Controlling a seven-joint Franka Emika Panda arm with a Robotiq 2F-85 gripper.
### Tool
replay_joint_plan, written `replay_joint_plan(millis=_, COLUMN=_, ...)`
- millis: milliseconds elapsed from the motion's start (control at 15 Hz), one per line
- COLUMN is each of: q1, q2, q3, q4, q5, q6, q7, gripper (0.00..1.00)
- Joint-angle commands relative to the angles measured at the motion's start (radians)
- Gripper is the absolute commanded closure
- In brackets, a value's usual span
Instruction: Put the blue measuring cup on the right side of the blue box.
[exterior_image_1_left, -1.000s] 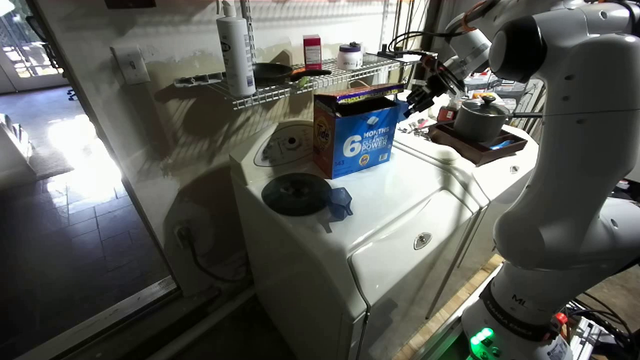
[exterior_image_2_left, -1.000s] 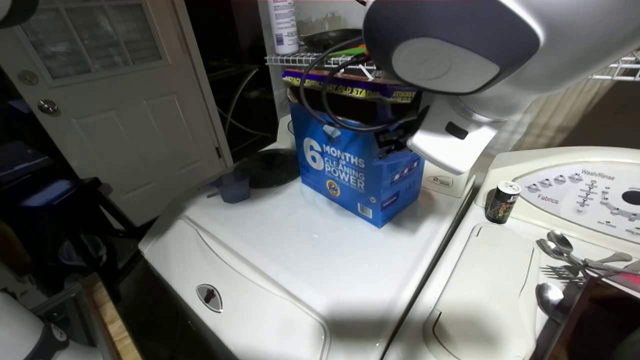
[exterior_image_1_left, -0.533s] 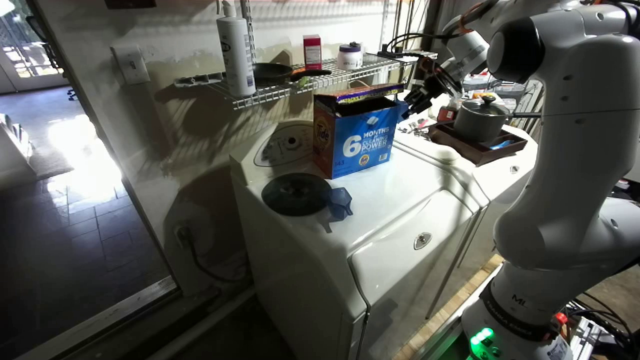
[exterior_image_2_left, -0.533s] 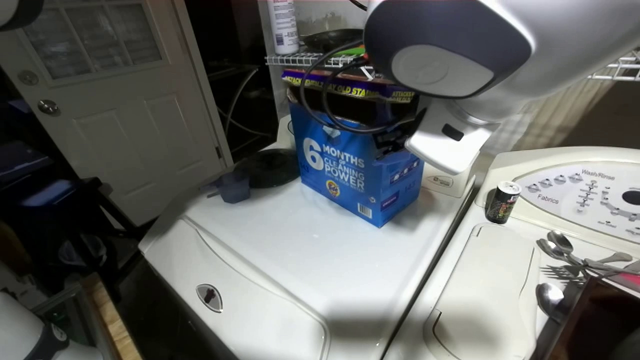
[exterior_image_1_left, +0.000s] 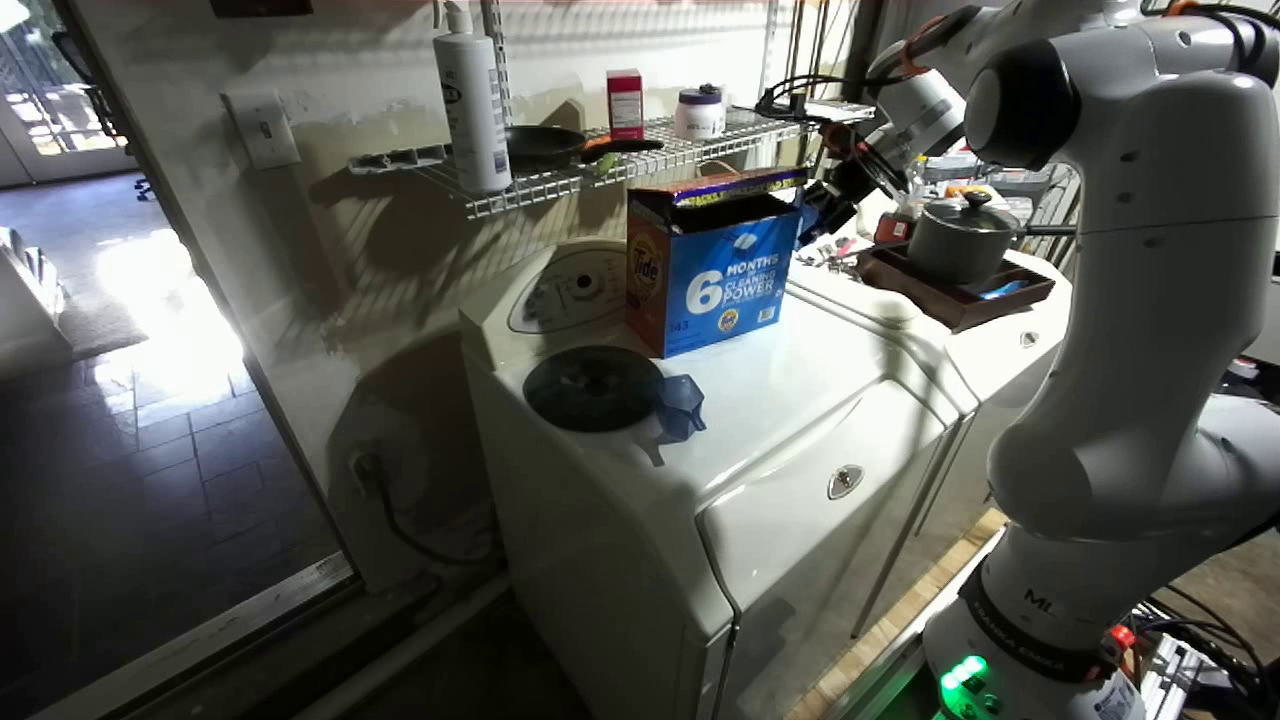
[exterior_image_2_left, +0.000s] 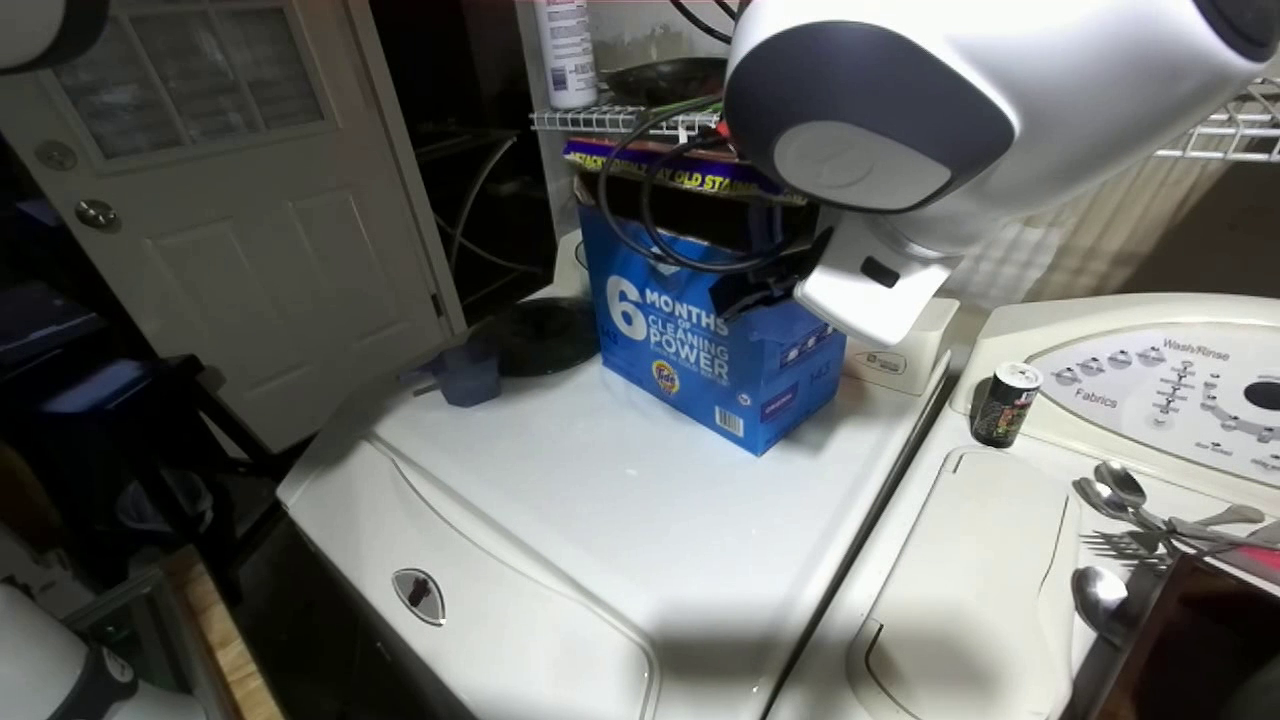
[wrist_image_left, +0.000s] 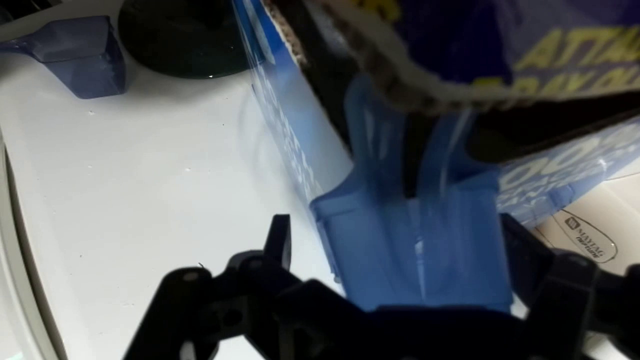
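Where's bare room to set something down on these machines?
Free: the white top in front of the blue box, up to the dark disc and disc-side cup; also the pale panel beside the cutlery. Crowded: the box's upper corner, where the end effector straddles another blue cup.

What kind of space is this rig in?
Likely a laundry area, perhaps in a home: a control panel marked "Wash/Rinse", a blue Tide box, and the white Maytag machine it stands on.
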Motion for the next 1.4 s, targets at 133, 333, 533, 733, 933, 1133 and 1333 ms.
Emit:
replay_joint_plan(millis=133, q1=0.001, q2=0.013, q3=0.002, q4=0.018, q5=0.004, q6=-0.017, q7=-0.001, gripper=0.0)
replay_joint_plan(millis=333, q1=0.0, q2=0.012, q3=0.001, q4=0.018, q5=0.004, q6=-0.015, q7=0.0, gripper=0.0)
replay_joint_plan(millis=533, q1=0.0, q2=0.007, q3=-0.002, q4=0.013, q5=0.004, q6=-0.011, q7=0.0, gripper=0.0)
replay_joint_plan(millis=733, q1=0.004, q2=0.001, q3=-0.004, q4=0.004, q5=0.002, q6=0.0, q7=0.001, gripper=0.0)
replay_joint_plan(millis=933, q1=0.004, q2=-0.002, q3=-0.006, q4=0.001, q5=0.002, q6=0.009, q7=0.001, gripper=0.0)
replay_joint_plan(millis=1133, q1=0.007, q2=-0.008, q3=-0.011, q4=-0.007, q5=-0.002, q6=0.023, q7=0.001, gripper=0.0)
replay_joint_plan(millis=1333, q1=0.006, q2=-0.011, q3=-0.013, q4=-0.01, q5=-0.004, q6=0.035, q7=0.0, gripper=0.0)
